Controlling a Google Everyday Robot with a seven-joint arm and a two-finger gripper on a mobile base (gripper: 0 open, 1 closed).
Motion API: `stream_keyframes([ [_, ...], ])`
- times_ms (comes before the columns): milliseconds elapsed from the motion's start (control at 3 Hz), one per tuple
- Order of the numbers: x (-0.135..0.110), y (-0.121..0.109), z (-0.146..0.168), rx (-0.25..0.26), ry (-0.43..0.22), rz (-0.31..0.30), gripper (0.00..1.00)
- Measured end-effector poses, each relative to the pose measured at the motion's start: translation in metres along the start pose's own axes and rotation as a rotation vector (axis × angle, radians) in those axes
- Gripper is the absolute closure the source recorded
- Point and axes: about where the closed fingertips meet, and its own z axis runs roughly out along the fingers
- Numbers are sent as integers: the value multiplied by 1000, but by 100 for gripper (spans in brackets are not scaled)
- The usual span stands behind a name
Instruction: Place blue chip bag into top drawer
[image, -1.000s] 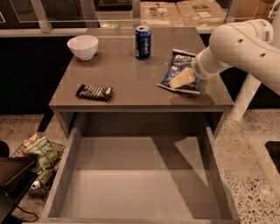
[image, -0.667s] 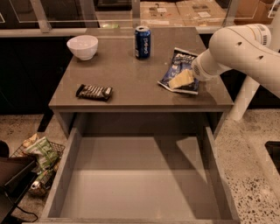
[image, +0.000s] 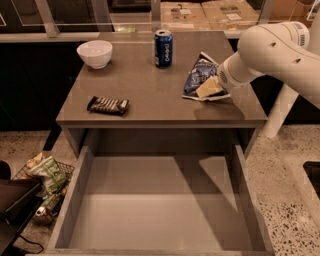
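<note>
We see the pincer (image: 210, 88) low over the blue chip bag (image: 198, 74), seemingly touching it; it is closing on the bag. The bag lies on the right of the surface (image: 150, 92), near the blue soda can (image: 163, 48). The top drawer (image: 150, 210) stands open below. A white bowl (image: 95, 53) and a candy bar (image: 108, 105) sit to the left.
</note>
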Motion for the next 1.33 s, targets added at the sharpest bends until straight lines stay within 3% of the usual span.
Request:
stream_keyframes([
  [333,-1,0,-1,0,0,0,100],
  [1000,-2,5,-7,-15,-1,-18,100],
  [1333,2,12,-30,-73,-9,-47,100],
])
